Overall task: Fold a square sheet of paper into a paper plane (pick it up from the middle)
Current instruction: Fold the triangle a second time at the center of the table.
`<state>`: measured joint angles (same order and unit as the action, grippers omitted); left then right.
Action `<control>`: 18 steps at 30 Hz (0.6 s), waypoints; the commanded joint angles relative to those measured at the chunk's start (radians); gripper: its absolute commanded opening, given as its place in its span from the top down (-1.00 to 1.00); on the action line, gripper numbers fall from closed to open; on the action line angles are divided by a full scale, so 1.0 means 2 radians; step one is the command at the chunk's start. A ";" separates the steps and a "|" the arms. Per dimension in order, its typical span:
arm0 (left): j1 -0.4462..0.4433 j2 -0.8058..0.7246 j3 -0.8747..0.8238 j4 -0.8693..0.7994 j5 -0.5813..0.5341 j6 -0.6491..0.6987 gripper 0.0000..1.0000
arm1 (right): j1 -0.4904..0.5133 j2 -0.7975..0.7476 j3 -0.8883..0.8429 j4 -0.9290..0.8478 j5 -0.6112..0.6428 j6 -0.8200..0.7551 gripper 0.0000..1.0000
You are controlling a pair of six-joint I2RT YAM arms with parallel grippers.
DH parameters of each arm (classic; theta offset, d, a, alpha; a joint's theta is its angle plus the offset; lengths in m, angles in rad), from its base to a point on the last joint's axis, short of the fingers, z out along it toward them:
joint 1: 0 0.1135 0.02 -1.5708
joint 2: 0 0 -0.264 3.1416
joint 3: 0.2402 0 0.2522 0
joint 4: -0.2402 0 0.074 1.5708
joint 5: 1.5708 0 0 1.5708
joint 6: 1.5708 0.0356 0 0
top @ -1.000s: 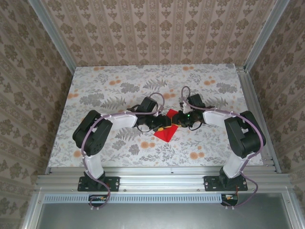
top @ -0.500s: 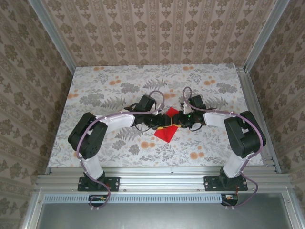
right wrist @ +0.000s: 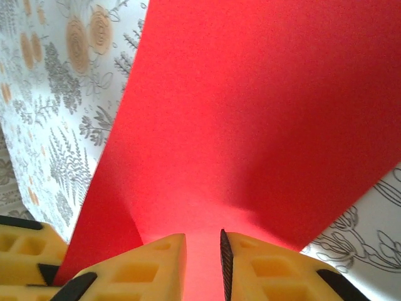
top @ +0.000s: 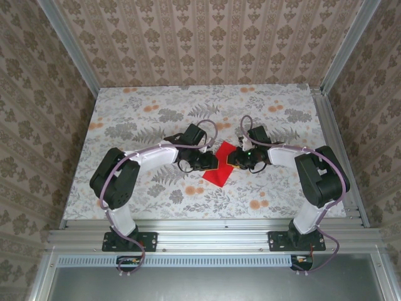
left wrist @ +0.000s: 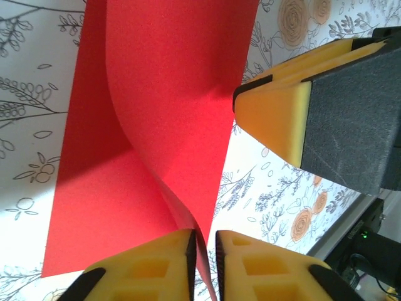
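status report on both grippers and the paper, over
Left gripper closing on the sheet of paper. Right gripper closing on its other side. Sheet bowed up between them, part lying on the table. No obstruction seen.

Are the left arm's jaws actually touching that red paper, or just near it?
Touching. The left wrist view shows the sheet of paper curling down into the left gripper, its raised fold between the two yellow jaws.
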<state>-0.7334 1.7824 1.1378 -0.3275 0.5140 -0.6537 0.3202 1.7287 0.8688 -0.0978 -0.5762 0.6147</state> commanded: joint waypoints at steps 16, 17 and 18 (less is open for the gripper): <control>-0.011 0.031 0.054 -0.039 -0.017 0.011 1.00 | -0.003 0.009 0.038 -0.059 0.051 -0.048 0.59; -0.011 0.035 0.056 -0.038 -0.017 0.007 1.00 | -0.002 0.012 0.040 -0.063 0.055 -0.050 0.61; -0.012 0.038 0.058 -0.038 -0.018 0.005 1.00 | -0.002 0.015 0.042 -0.066 0.058 -0.054 0.64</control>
<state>-0.7513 1.8324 1.2251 -0.3840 0.4877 -0.6350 0.3202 1.7329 0.9245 -0.1772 -0.4961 0.5434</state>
